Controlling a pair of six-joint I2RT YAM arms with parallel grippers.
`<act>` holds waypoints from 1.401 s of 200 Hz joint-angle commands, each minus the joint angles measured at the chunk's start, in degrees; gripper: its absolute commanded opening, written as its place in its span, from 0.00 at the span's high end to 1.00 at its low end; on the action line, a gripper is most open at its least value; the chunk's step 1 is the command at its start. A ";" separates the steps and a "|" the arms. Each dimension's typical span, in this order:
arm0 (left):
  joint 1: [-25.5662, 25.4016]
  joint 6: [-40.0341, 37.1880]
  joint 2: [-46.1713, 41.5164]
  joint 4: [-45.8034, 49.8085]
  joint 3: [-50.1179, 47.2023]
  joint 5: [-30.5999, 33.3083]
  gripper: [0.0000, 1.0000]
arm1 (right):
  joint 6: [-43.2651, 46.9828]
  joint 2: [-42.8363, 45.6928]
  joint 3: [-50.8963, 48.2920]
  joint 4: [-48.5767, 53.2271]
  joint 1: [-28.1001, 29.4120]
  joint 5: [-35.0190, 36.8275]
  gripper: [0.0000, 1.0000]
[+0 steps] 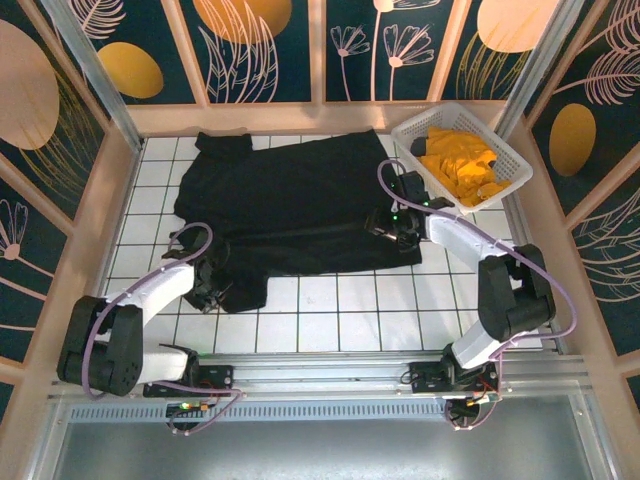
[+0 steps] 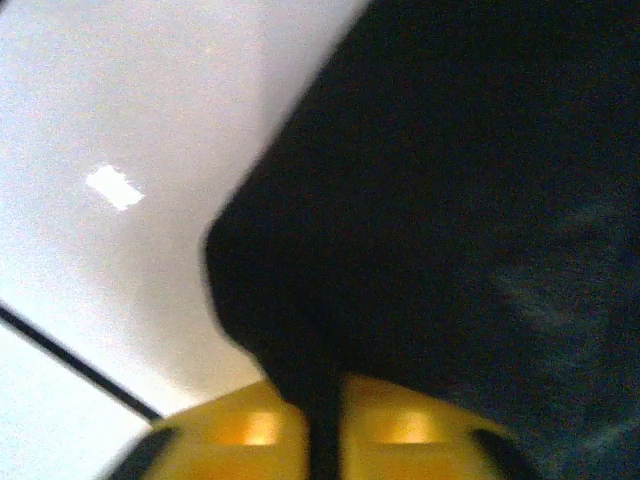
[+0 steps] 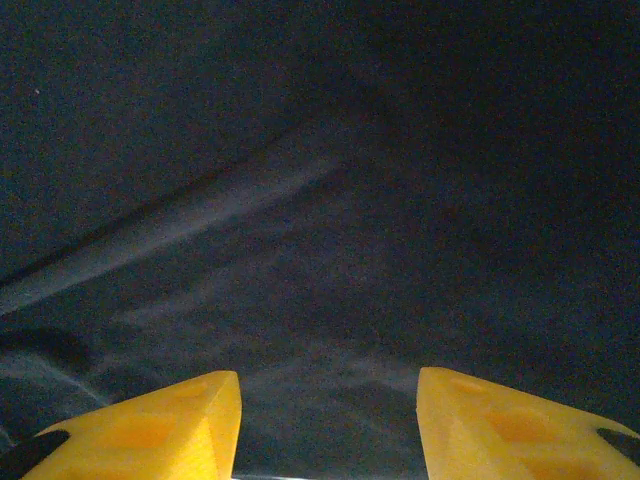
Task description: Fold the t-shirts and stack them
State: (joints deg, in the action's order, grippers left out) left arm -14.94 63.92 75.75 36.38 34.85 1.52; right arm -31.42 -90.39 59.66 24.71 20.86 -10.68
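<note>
A large black t-shirt (image 1: 290, 205) lies spread on the white tiled table (image 1: 340, 310). My left gripper (image 1: 212, 290) sits at the shirt's near left corner. In the left wrist view its yellow fingers (image 2: 250, 430) are pressed together with a fold of the black t-shirt (image 2: 440, 200) pinched between them, so the left gripper (image 2: 323, 430) is shut on the cloth. My right gripper (image 1: 382, 225) rests at the shirt's right edge. It stands open (image 3: 328, 425) just above the black t-shirt (image 3: 320, 200), with cloth spanning the gap between its fingers. Orange-yellow t-shirts (image 1: 462, 165) are heaped in the basket.
The white lattice basket (image 1: 412, 130) stands at the back right corner, tilted against the wall. Wooden frame walls enclose the table on three sides. Bare tiles (image 1: 330, 325) run along the near edge, in front of the shirt.
</note>
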 commanded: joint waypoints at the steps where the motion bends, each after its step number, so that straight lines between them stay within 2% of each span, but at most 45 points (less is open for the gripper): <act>1: -3.16 3.26 -0.88 0.86 -0.44 -2.76 1.00 | -0.50 2.55 -2.23 1.98 -1.38 2.04 0.50; 36: -8.79 13.22 -13.18 15.49 4.06 -3.91 1.00 | -2.06 2.61 -4.12 1.40 -6.22 2.92 0.50; 59: -9.06 18.69 -20.22 22.99 7.68 -4.03 1.00 | -2.15 1.35 -3.04 1.57 -8.00 3.96 0.51; 88: -9.14 23.91 -24.50 28.96 13.11 -1.94 1.00 | -2.99 0.28 -1.88 2.51 -8.27 6.02 0.51; 173: -9.58 30.16 -31.97 30.88 10.55 -6.40 1.00 | -6.19 3.09 -8.42 3.64 -11.43 10.01 0.50; 250: -9.76 27.66 -25.93 24.67 11.29 -7.83 1.00 | -7.56 4.11 -14.03 2.42 -12.34 8.03 0.51; 280: -9.76 27.32 -25.00 23.66 11.37 -8.20 1.00 | -7.92 4.65 -15.55 1.63 -12.41 8.22 0.54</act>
State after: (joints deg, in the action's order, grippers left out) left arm -24.34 91.98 50.17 61.14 46.00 -5.65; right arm -38.11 -87.39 45.17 26.39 8.34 -2.61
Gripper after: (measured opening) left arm 0.061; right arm 0.471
